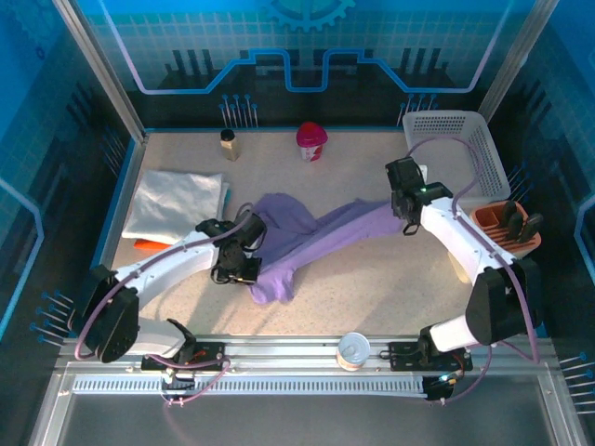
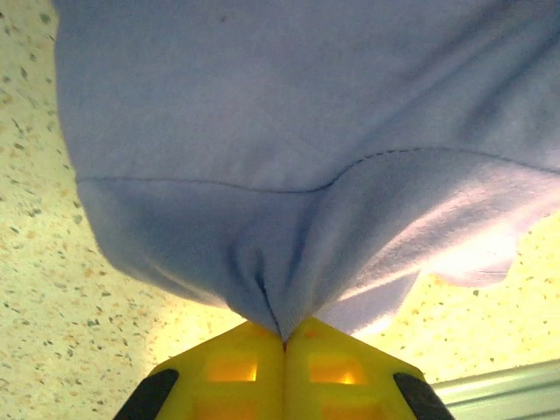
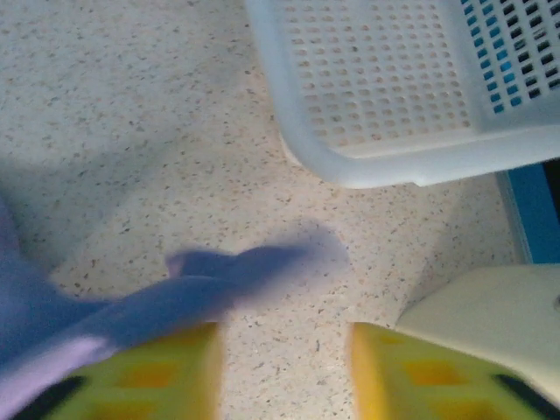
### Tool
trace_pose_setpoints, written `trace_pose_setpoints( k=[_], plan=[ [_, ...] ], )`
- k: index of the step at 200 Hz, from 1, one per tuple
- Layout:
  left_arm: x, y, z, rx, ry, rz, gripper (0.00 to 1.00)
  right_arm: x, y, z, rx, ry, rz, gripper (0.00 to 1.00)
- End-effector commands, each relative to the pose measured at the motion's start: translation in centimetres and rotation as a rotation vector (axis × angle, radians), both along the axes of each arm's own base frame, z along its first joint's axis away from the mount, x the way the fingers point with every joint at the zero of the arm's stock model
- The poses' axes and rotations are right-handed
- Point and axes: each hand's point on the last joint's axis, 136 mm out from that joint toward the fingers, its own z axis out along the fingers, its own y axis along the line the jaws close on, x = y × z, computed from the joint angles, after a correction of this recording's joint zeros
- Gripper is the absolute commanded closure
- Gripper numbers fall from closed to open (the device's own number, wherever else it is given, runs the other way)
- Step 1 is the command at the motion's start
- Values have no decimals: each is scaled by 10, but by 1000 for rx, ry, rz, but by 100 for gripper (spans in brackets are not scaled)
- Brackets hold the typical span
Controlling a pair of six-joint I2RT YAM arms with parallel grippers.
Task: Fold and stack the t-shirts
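Purple shirt (image 1: 307, 243): you have it crumpled mid-table (image 1: 381, 293), one end bunched toward 7 o'clock and a long strip stretched toward 2 o'clock.
Left fingers (image 2: 232, 372): pressed together on a pinch of the purple shirt's edge, at its 7 o'clock end.
Right fingers (image 3: 411, 376): partly open at the strip's 2 o'clock end. A blurred tail of purple cloth hangs beyond one finger and ends in the gap. You cannot tell whether it rests on it.
White shirt (image 1: 177, 204): folded flat at 9 o'clock from the purple one, apart from it.
Orange shirt (image 1: 149, 245): a sliver at the white shirt's near edge.
Basket (image 3: 385, 114): the table's 2 o'clock corner, near your right fingers.
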Motion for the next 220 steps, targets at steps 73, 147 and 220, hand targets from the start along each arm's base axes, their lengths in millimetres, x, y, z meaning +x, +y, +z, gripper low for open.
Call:
trace_pose_setpoints(
  k=[73, 147, 220],
  plan=[
    [40, -15, 39, -137, -94, 93, 34, -13, 46, -23, 281, 32, 149, 0],
    [151, -32, 69, -161, -205, 88, 33, 22, 97, -49, 451, 164, 290, 6],
    [109, -15, 39, -161, -163, 141, 34, 76, 124, -101, 504, 282, 254, 31]
  ],
)
